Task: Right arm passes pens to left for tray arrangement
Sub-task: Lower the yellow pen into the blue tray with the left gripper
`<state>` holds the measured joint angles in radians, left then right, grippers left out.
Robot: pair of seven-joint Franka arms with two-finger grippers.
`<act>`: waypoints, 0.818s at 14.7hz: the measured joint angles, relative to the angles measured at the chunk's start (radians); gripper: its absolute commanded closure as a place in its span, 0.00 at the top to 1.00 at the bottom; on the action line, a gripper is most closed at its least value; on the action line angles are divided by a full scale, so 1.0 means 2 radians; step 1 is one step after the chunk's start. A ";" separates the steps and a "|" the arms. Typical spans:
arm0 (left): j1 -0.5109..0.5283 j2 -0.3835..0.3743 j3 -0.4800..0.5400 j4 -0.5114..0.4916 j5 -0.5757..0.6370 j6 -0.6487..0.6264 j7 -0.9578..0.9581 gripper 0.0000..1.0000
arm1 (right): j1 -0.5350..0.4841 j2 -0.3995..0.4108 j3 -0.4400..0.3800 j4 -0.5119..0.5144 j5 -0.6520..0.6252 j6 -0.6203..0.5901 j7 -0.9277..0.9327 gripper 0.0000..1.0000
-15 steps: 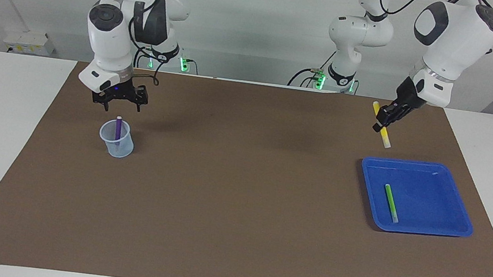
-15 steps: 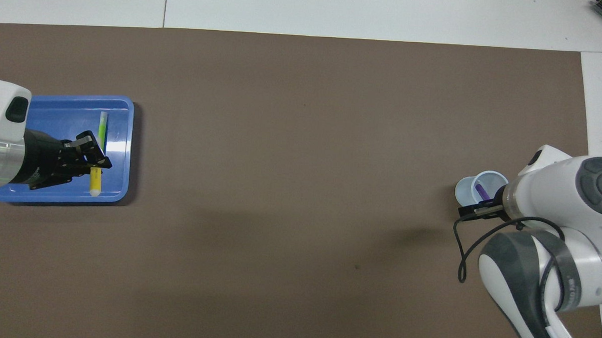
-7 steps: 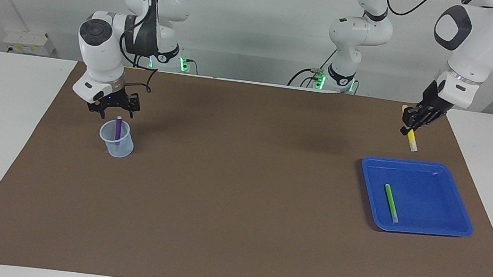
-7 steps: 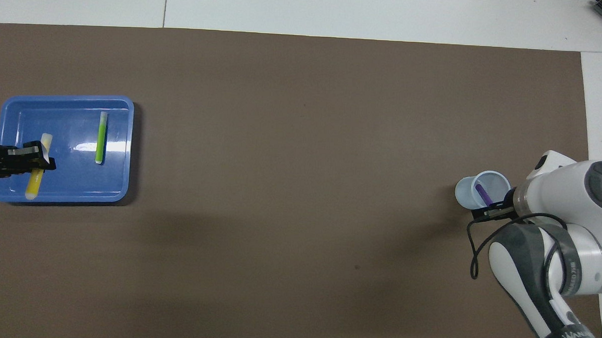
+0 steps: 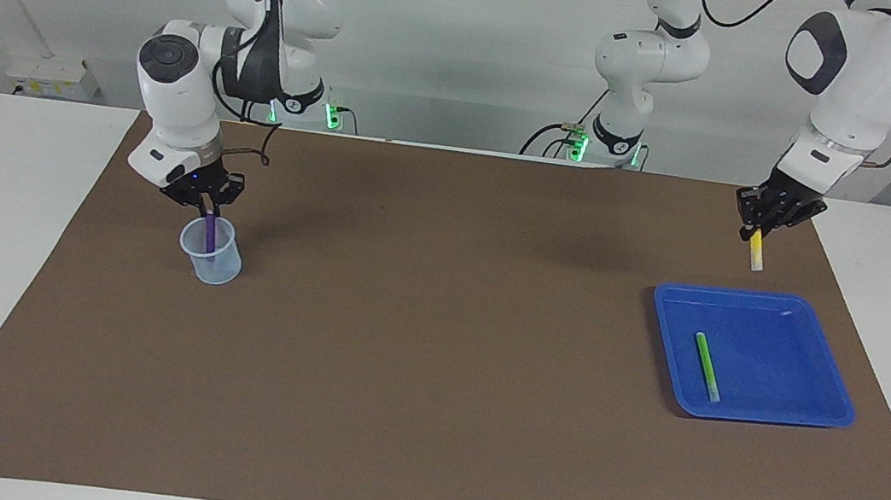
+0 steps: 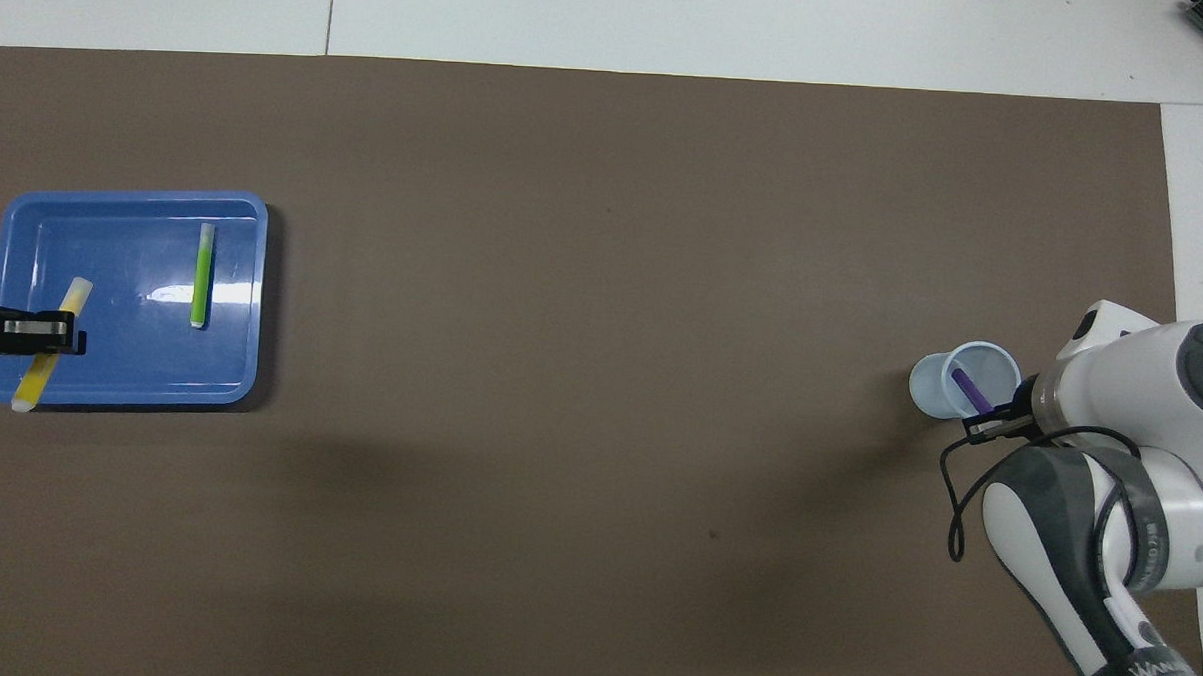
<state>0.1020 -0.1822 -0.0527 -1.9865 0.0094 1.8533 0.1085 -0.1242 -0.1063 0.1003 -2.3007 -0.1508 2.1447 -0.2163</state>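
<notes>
Right gripper (image 5: 208,204) closing on top of purple pen (image 5: 210,241), upright in cup (image 5: 212,254) near right arm's end of brown mat (image 5: 423,419). Pen light, stiff, smooth; upper end best hold. Left gripper (image 5: 761,224) gripped yellow pen (image 5: 756,255) above tray (image 5: 822,394) edge; green pen (image 5: 707,367) lay inside. White wall past tabletop.

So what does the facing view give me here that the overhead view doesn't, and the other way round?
Only the facing view shows both arm bases and height: the left end effector holds the yellow pen in the air, clear of the tray. Only the overhead view shows how that pen lines up over the tray, slanted across its corner. Both show the green pen lying in the tray, and the right end effector closing on the purple pen standing in the cup.
</notes>
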 measured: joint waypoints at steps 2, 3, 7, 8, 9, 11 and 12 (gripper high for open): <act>0.003 0.000 0.000 0.000 0.003 0.000 0.024 0.00 | 0.000 0.000 0.000 0.000 0.000 0.000 -0.002 0.00; 0.006 0.000 0.000 0.000 0.003 0.001 0.034 0.00 | 0.000 0.000 0.000 0.000 0.000 0.000 -0.002 0.00; 0.032 0.005 0.001 -0.013 0.003 0.031 0.057 0.00 | 0.000 0.000 0.000 0.002 0.000 0.001 -0.013 0.00; 0.039 0.009 0.001 -0.019 0.003 0.045 0.060 0.00 | 0.000 0.000 0.000 0.004 0.000 0.001 -0.026 0.00; 0.046 0.023 0.001 -0.026 0.003 0.066 0.064 0.00 | 0.000 0.000 0.000 0.010 0.000 -0.002 -0.043 0.00; 0.048 0.042 0.000 -0.029 0.003 0.094 0.065 0.00 | -0.001 0.000 0.000 0.029 0.000 -0.030 -0.056 0.00; 0.049 0.055 0.000 -0.030 0.003 0.113 0.065 0.00 | -0.001 -0.001 0.000 0.045 0.000 -0.053 -0.060 0.00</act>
<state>0.1993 -0.0718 -0.0525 -2.0464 0.0164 2.0791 0.2380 -0.1252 -0.1080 0.1008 -2.2101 -0.1510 2.0394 -0.3354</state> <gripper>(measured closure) 0.815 0.828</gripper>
